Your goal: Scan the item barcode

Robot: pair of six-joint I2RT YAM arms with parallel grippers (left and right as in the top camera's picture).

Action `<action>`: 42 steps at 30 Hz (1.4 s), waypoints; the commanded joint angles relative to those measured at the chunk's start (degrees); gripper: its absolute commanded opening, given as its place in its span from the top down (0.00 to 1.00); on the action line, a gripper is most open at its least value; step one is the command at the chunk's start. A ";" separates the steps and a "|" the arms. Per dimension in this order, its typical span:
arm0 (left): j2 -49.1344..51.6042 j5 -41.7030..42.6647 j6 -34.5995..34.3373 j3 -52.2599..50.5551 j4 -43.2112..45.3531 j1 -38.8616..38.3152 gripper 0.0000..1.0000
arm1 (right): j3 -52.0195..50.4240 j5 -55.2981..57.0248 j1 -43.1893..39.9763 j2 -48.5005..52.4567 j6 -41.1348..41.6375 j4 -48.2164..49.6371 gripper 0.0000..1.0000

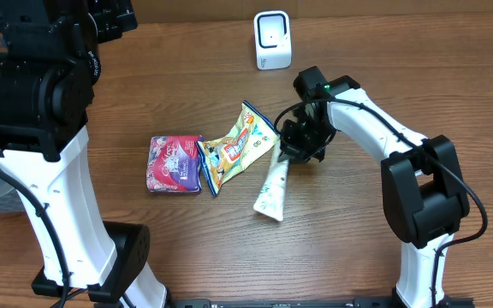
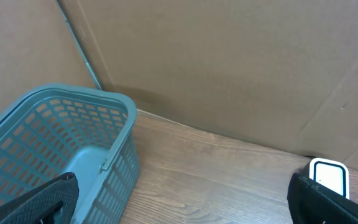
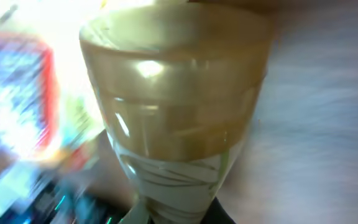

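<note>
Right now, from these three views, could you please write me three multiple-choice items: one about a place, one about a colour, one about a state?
1. Where is the right pincer? A raised high, near nothing; B at one end of the white tube; C out of view.
2. Which colour has the basket? A red; B teal; C black.
3. How is the left pincer? A open, empty; B shut, empty; C shut on something.
Key: B, the overhead view shows it over the tube's end; B, the left wrist view shows teal walls; A, its fingers stand far apart with nothing between.
</note>
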 commanded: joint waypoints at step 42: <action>0.83 -0.72 0.92 0.11 0.04 0.61 0.00 | -0.26 -7.98 -5.09 -0.11 23.96 -34.56 0.67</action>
